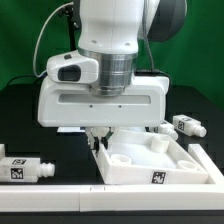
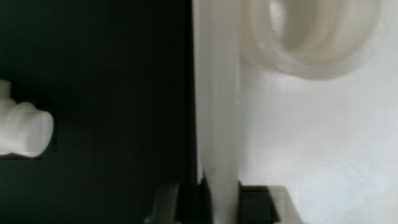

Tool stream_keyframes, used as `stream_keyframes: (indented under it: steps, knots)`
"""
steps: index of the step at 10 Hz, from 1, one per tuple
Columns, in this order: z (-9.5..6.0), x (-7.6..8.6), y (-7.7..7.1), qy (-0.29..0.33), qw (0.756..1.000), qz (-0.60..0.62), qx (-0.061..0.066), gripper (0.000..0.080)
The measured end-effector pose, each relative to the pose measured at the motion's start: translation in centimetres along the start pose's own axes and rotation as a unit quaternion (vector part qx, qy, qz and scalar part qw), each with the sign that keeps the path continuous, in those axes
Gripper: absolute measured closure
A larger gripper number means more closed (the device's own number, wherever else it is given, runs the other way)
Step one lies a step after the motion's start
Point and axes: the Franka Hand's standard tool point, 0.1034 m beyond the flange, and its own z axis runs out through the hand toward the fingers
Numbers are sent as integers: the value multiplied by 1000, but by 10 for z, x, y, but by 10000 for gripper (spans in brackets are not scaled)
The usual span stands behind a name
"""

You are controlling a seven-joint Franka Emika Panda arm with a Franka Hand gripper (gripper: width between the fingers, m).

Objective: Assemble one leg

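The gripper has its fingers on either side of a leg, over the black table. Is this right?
Wrong thing: the gripper has its fingers on either side of the rim of the panel, over the black table. The wrist view shows it; the leg lies apart.

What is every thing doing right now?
gripper: seemingly shut on the panel's rim.
panel: lying flat, rim upward.
leg at the exterior view's left: lying on its side, loose.
leg at the exterior view's right: lying on its side, loose.
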Motion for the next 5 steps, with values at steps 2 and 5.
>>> stream_keyframes:
  steps: [2,5]
  knots:
    - [7,-1,-8,-5,999,50,6,745]
    - [18,-3,-15,-9,994,106,26,745]
